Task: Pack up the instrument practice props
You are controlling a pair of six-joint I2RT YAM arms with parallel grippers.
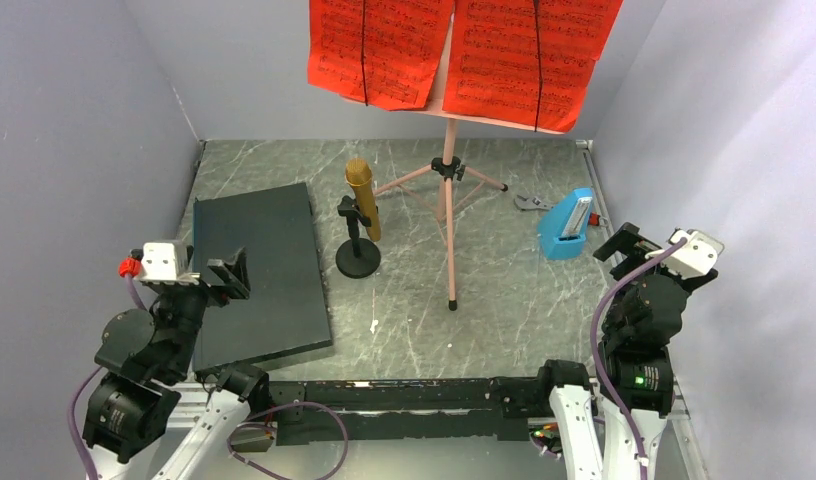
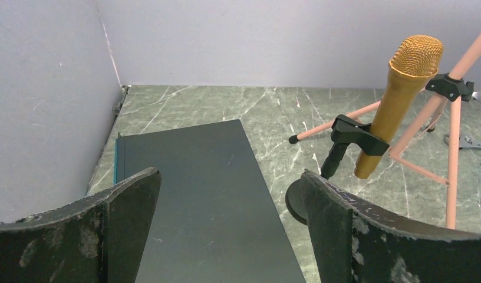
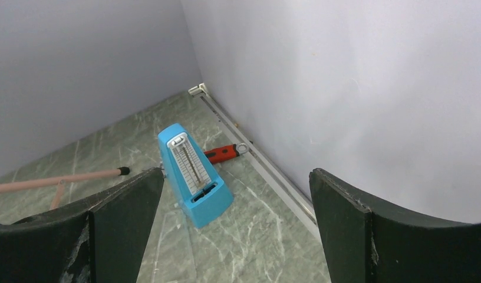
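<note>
The pink tripod music stand [image 1: 448, 210] stands mid-table, its desk holding red sheet-music pages [image 1: 464, 50] at the top of the top view. The gold microphone [image 1: 363, 200] on its black round-base stand [image 1: 357, 258] stands left of the tripod; it also shows in the left wrist view [image 2: 400, 100]. The blue metronome [image 1: 567, 224] sits at right, and also shows in the right wrist view [image 3: 192, 174]. My left gripper [image 1: 216, 275] is open and empty above the dark slab [image 1: 259, 270]. My right gripper [image 1: 624, 243] is open and empty, just right of the metronome.
A red-handled wrench [image 3: 224, 152] lies behind the metronome by the right wall rail. Grey walls enclose the table on the left, back and right. Tripod legs [image 2: 397, 159] spread over the marble floor near the microphone base.
</note>
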